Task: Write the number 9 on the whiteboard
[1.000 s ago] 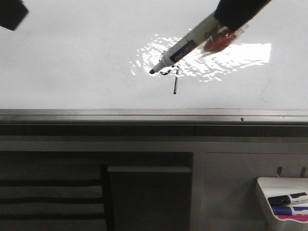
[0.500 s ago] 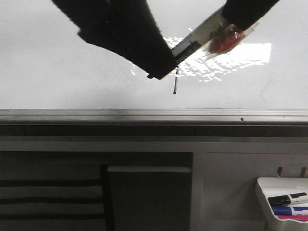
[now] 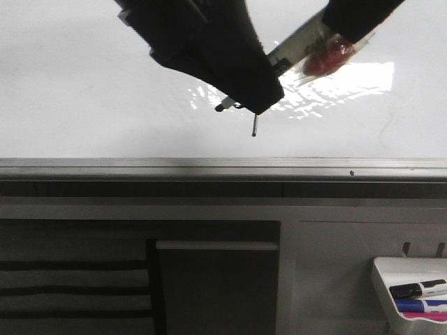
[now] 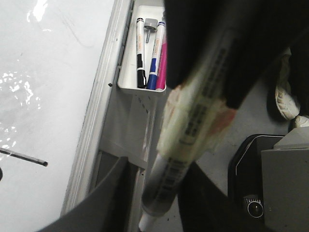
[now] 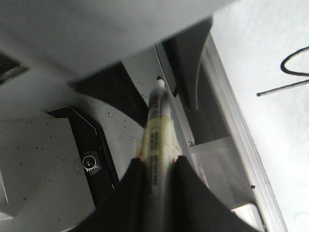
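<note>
**Marker tip in the air by the left gripper**

The right gripper [image 5: 154,166] is squeezing a marker [image 3: 297,43] between its 2 dark fingers. The marker is slanting down in front of the whiteboard [image 3: 91,91], and its black tip is poking out right beside the left gripper. In the front view only the thin straight tail of the 9 is showing. The loop is hiding behind the left gripper [image 3: 244,84], which is hanging dark and blurry in front of the board. I cannot tell if the left gripper is open or closed. In the right wrist view, part of the loop and the tail are showing. A small white tray [image 3: 387,279] with spare markers [image 3: 418,288] is hanging below the board's grey rail [image 3: 140,167].
</note>
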Controlling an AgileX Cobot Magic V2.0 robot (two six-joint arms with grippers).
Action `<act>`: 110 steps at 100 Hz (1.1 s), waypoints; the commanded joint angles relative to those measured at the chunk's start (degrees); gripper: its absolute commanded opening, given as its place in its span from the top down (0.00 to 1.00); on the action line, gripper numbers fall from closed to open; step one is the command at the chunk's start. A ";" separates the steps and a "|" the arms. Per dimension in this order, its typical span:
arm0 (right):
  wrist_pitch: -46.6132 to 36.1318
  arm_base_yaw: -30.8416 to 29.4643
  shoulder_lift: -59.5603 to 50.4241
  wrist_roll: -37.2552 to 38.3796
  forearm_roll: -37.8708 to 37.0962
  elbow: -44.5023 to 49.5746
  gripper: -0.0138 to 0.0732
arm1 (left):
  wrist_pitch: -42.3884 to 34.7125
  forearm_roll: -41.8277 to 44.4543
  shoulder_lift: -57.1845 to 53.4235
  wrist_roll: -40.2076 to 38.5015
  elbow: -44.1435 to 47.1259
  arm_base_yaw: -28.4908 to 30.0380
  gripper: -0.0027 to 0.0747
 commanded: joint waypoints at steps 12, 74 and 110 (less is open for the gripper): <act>-1.57 0.06 -1.25 -0.77 1.07 -1.96 0.90 | -2.59 -2.03 -1.76 -0.15 -1.97 -0.41 0.83; -1.67 -2.20 -5.68 13.26 -11.47 -2.71 0.55 | -2.47 7.09 -3.65 -8.68 -1.97 2.74 0.99; -0.83 -7.85 -11.94 17.79 -14.05 -2.61 0.56 | 8.32 29.37 -10.86 -44.39 0.05 16.63 0.99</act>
